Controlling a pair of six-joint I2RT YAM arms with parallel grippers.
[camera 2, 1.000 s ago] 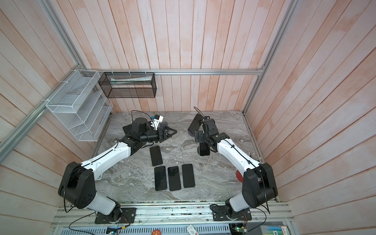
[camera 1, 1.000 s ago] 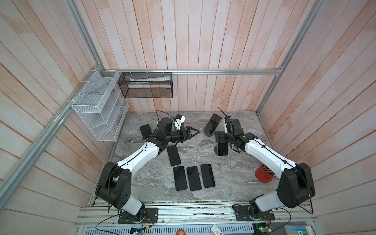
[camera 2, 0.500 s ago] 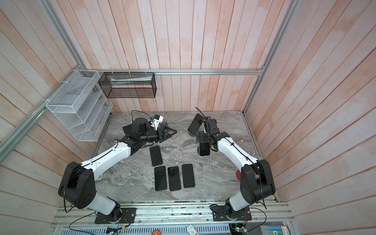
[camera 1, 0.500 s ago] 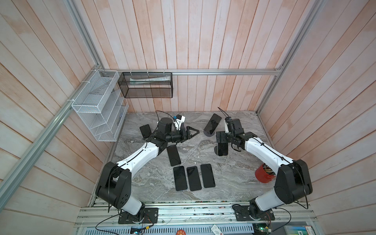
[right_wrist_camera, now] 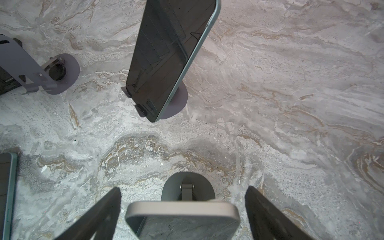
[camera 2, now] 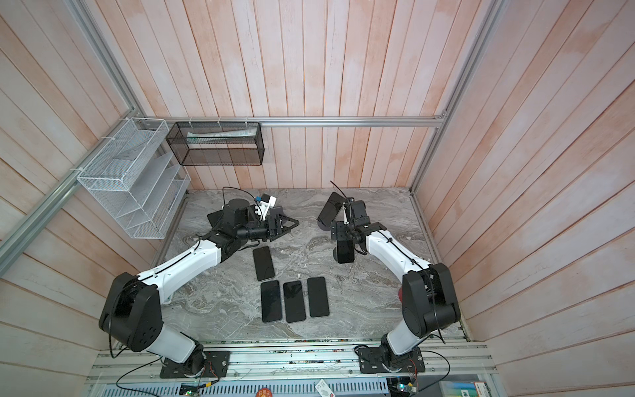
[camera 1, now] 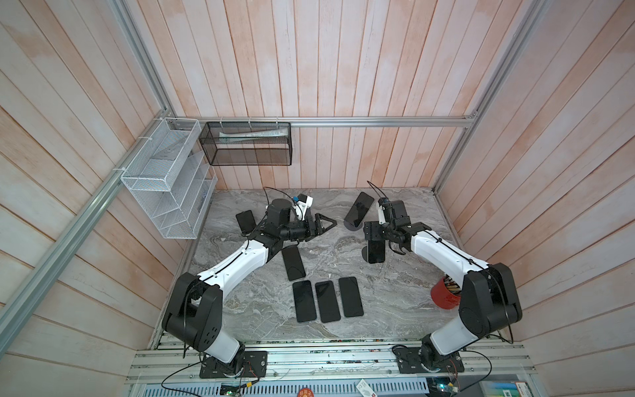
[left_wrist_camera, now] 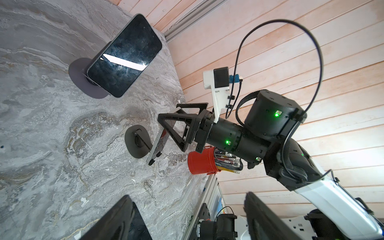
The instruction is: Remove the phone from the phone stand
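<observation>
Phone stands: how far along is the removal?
Done: four phones lie flat on the table. In hand: the right hand straddles the near phone on its stand, open, fingers clear of its edges. Left: lifting it off, then the far phone on its stand. The left hand hangs open, holding nothing.

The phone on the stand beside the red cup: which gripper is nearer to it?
Right. The right gripper straddles that phone, an open finger on each side, not touching. The left gripper hangs open across the table, well apart from it.
</observation>
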